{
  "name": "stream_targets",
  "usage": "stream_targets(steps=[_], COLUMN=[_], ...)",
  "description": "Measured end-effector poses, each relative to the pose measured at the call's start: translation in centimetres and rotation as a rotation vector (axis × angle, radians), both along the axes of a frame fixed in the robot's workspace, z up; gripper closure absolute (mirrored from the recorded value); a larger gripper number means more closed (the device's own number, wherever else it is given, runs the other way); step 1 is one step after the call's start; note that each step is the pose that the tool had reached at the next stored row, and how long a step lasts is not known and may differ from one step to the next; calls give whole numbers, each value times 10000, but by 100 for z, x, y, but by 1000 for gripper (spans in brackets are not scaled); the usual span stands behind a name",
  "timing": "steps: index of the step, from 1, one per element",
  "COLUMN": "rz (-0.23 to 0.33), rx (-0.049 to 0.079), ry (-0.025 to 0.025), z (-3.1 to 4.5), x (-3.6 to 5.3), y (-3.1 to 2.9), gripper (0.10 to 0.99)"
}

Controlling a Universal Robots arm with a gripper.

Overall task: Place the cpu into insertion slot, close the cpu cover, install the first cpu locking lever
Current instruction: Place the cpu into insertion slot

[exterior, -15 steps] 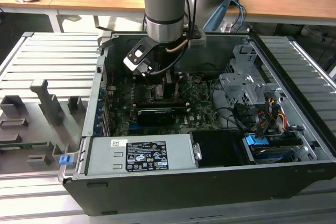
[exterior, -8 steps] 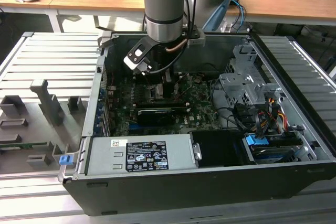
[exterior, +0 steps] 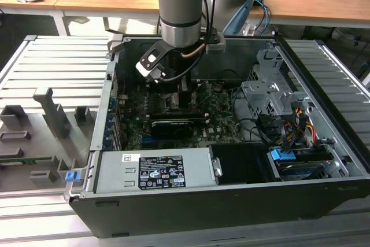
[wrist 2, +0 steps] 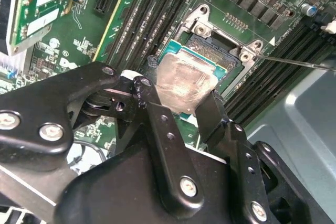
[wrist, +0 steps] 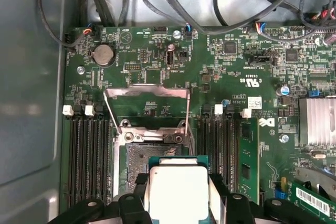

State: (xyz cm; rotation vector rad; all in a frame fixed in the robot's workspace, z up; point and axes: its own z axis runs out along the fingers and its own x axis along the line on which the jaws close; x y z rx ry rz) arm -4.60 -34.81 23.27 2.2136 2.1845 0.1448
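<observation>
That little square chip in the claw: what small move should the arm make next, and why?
Probably ease it straight down a little. The gripper is shut on the cpu, which seems to hang over the insertion slot, not yet seated. The cpu cover stands swung open, so the way down looks free.

Inside the open black metal computer case point(exterior: 191, 218), the black two-fingered pincer point(wrist: 178, 195) grips the small flat square tan-silver cpu point(wrist: 178, 187) between its fingers, at the edge of the square black insertion slot point(wrist: 149, 153) set in the green circuit board point(wrist: 147, 56). The thin silvery metal cpu cover point(wrist: 147, 91) stands raised on the slot's side away from the pincer. Long narrow black memory slots point(wrist: 86, 150) flank the slot on both sides.
</observation>
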Motion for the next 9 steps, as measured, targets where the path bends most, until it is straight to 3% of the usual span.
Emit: stream_targets(steps=[9], rz=[-10], rx=[-8], ry=[-1], z=[-23], x=[-27], y=[21], gripper=[549])
